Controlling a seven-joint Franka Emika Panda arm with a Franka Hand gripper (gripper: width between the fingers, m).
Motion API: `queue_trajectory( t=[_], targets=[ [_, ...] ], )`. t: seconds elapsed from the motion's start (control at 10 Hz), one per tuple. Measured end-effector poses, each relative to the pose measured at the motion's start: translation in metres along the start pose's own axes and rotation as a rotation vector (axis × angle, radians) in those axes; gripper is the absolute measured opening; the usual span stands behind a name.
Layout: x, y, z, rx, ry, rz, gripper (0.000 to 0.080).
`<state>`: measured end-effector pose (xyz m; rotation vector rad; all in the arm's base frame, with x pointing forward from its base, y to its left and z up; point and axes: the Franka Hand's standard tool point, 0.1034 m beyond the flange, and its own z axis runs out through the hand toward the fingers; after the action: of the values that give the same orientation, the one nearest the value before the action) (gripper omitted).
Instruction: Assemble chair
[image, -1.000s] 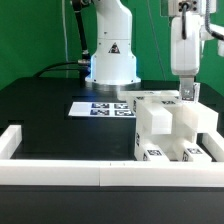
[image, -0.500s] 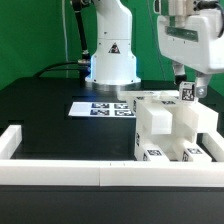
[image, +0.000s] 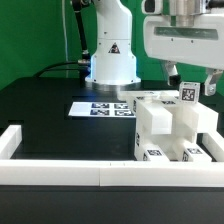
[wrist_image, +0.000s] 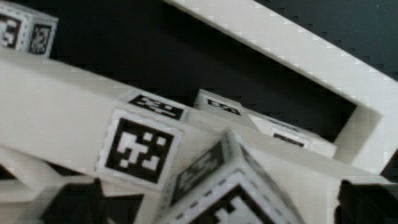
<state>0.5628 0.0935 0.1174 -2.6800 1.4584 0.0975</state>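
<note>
Flat white marker board lies centre-left. To its right, the chunky white plastic chair stands just behind the long white border rail. The gripper hangs above its tagged far corner, jaws spread and empty, with the chair directly below.

The chair is a cluster of chunky white blocks on the black table, toward the exterior view's right. It has small square tags on its front faces and one on a piece rising at its back. The tool hangs just above that raised piece, its two dark fingers spread wide to either side. The marker board lies flat in front of the arm's white base. White border rails run along the near edge.
</note>
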Motion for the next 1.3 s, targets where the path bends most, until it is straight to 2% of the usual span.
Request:
queue_trajectory(
  t=[0.9,1.1,1.3],
  targets=[
    [0.0023,0.0012,-0.0001,-0.009,0.007,-0.675,0.0649],
    [0.0024,0.0015,0.0000,-0.010,0.006,-0.690,0.0619],
    [0.0023,0.0015,0.0001,-0.010,0.006,-0.677,0.0283]
  ],
)
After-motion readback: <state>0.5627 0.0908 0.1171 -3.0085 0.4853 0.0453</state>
